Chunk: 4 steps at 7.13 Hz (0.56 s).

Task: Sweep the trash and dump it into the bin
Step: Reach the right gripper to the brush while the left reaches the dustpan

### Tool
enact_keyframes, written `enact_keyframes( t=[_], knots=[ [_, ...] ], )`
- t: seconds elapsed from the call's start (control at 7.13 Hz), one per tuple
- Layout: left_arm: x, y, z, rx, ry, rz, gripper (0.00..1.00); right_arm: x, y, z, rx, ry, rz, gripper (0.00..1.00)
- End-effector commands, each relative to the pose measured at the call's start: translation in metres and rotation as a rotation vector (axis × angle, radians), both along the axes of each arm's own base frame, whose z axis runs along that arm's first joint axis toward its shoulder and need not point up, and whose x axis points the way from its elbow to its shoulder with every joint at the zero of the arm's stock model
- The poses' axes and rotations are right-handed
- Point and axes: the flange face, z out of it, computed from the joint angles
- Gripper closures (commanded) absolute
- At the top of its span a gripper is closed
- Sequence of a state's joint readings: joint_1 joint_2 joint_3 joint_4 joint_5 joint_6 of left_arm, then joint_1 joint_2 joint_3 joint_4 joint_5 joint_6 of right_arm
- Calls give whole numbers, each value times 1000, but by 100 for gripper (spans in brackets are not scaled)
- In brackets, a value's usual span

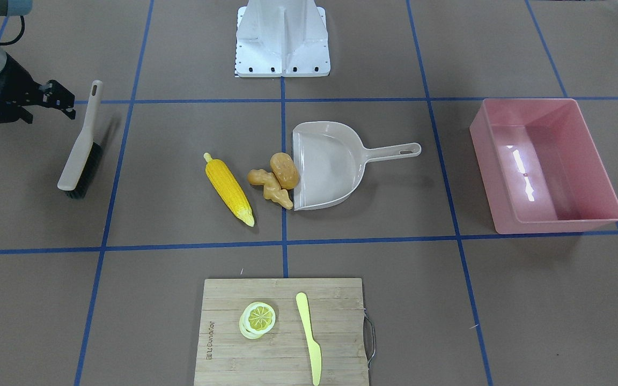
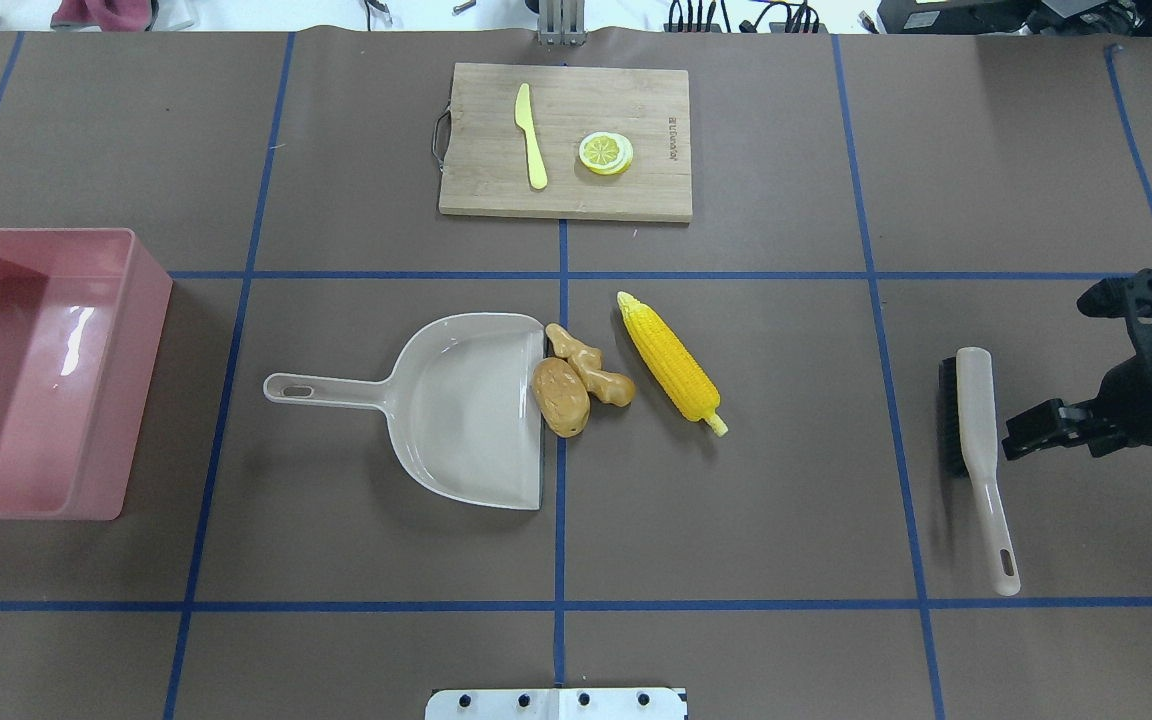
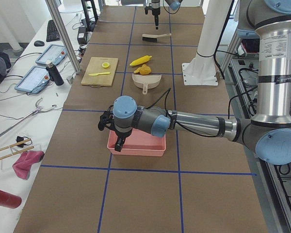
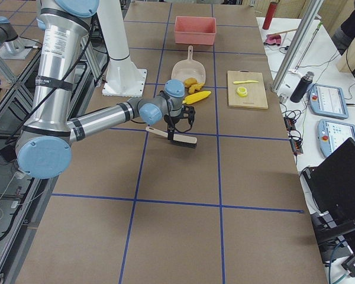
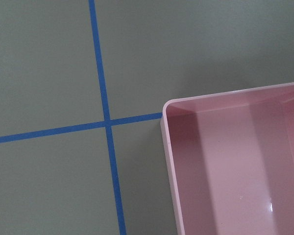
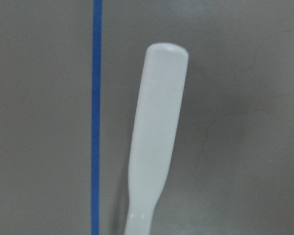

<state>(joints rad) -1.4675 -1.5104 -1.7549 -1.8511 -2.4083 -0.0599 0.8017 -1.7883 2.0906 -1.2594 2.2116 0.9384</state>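
Brown taped worktop, overhead: corn cob, ginger root, potato mid-frame by dustpan mouth, pink bin at left edge; right fingers parted, empty, beside brush handle; left fingers above bin, spread wide.

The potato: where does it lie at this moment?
In the overhead view the potato lies near the centre, at the open right edge of the dustpan, beside the ginger root.
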Motion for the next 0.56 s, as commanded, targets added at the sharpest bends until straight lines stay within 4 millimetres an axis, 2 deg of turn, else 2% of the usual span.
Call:
enact_keyframes(
  t=[0.0, 0.14, 0.28, 0.42],
  knots=[
    [68, -8, -31, 212, -84, 83, 1, -49, 39, -4, -37, 13, 34, 0],
    [96, -11, -65, 284, -70, 129, 1, -60, 47, 3, -18, 39, 24, 0],
    [143, 7, -109, 402, -21, 224, 1, -65, 56, 13, -10, 67, 10, 0],
    [176, 21, -130, 509, 32, 286, 1, -66, 62, 21, -10, 82, -1, 0]
  ],
)
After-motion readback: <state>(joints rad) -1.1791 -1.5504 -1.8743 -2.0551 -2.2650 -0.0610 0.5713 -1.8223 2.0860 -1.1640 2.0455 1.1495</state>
